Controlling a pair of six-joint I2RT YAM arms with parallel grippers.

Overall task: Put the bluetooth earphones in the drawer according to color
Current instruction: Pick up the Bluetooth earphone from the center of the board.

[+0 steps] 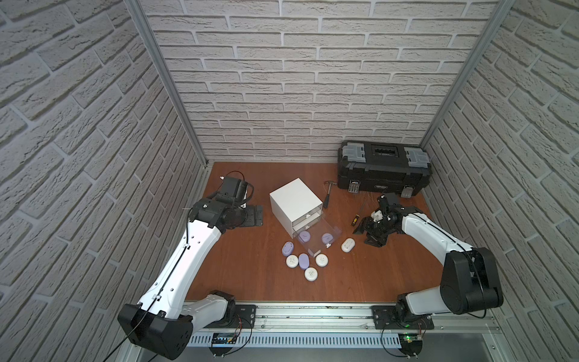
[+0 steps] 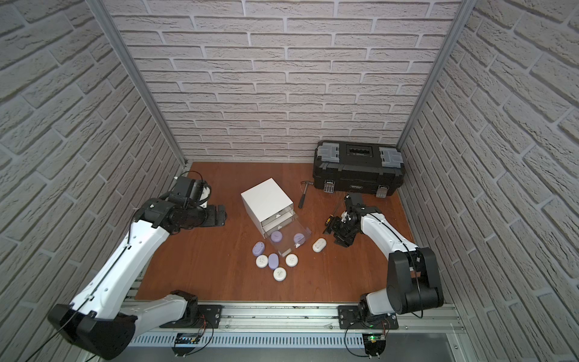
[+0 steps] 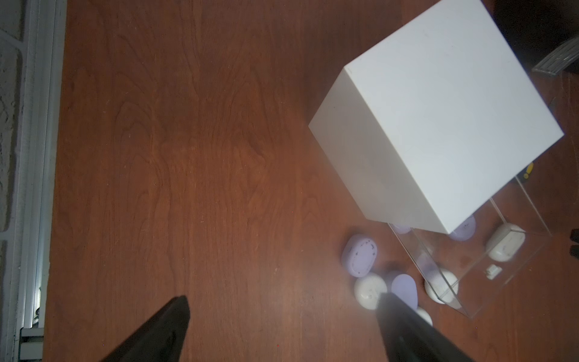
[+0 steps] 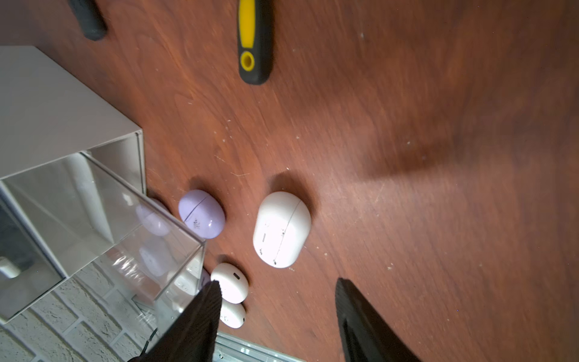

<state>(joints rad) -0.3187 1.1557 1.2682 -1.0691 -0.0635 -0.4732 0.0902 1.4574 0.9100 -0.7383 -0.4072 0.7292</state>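
Middle drawer [image 1: 336, 232] stood pulled out, seemingly for lavender cases [image 1: 304, 235]; my right pincer [image 4: 278, 282] hung parted, empty, white oval case [image 4: 281, 228] ahead.

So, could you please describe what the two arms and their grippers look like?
The left arm and right arm both have glossy white shells between bulky black joints, with a thin black cable along each. The left gripper and right gripper have black, tapering wedge fingers.

White drawer cabinet [image 3: 438, 109] beside loose earphones [image 3: 360, 255]
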